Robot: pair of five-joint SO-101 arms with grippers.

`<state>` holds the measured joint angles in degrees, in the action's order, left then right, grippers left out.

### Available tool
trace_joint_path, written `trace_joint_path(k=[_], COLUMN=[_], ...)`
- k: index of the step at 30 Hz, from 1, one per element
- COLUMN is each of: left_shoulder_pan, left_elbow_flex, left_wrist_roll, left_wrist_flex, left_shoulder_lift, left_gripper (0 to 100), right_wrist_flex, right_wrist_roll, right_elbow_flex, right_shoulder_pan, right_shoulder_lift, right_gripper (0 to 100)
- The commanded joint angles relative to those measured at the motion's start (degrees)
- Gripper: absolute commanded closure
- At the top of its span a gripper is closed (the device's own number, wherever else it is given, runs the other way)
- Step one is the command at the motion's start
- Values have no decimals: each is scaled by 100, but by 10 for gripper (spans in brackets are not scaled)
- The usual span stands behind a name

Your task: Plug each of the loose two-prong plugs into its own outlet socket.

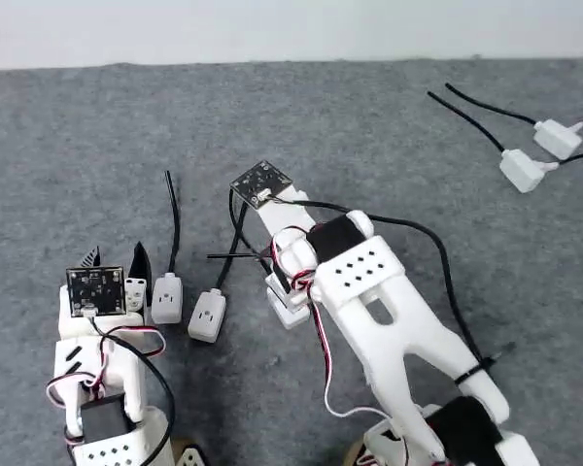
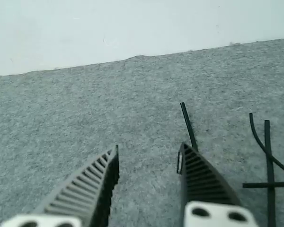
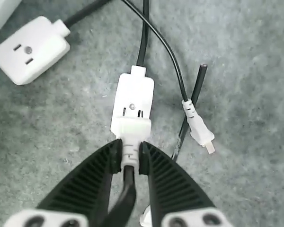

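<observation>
Plug in hand: your right jaws are clamped on the neck of a white plug (image 3: 130, 128). It sits at the near end of the middle socket (image 3: 135, 92), touching it.
Seating: the socket's two slots and round hole show uncovered on its top face, so I'd say the prongs aren't in yet. I can't see the prongs themselves.
How to do it well: square the plug up over the slots first, then press straight in with no twisting. That socket is a small loose block and will probably slide or tip if you push at an angle, so go slow.
Snag risk: thin black cables (image 3: 161, 38) cross just beside the socket, and a small white connector (image 3: 199, 130) lies near it. Keep the plug's own cord, which runs back between the jaws, from dragging them around.
Left side: your left jaws are apart and holding nothing, well above the desk (image 1: 389, 126), just beside a spare socket (image 1: 166, 298) and a second socket (image 1: 206, 316).
Left to do: a loose plug (image 1: 558, 139) near your right jaws. Two sockets with plugs already in them lie well apart from all this, in the far corner.
Materials: sockets and plugs are smooth, hard white plastic with rounded corners. The cords are thin black rubbery stuff. The desk cover is a fuzzy grey felt, so it should give a bit of grip. The jaws are black, ribbed and wedge-shaped.
</observation>
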<state>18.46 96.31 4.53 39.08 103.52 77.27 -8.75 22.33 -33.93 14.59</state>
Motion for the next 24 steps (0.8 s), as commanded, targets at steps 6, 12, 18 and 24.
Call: trace_joint_path(k=[6, 12, 18, 24], left_shoulder_pan=[-18, -18, -18, -18], left_elbow_flex=[-92, -92, -92, -92], left_wrist_roll=[53, 53, 53, 53], left_wrist_flex=[0, 0, 0, 0], left_shoulder_lift=[70, 70, 70, 70], left_gripper=[808, 808, 808, 808], right_wrist_flex=[66, 75, 22, 13], right_wrist_roll=[-70, -70, -70, -70], right_elbow_flex=[-35, -44, -70, -53], right_shoulder_pan=[13, 40, 13, 13], right_shoulder_lift=[277, -198, -444, -505], right_gripper=[991, 991, 991, 991])
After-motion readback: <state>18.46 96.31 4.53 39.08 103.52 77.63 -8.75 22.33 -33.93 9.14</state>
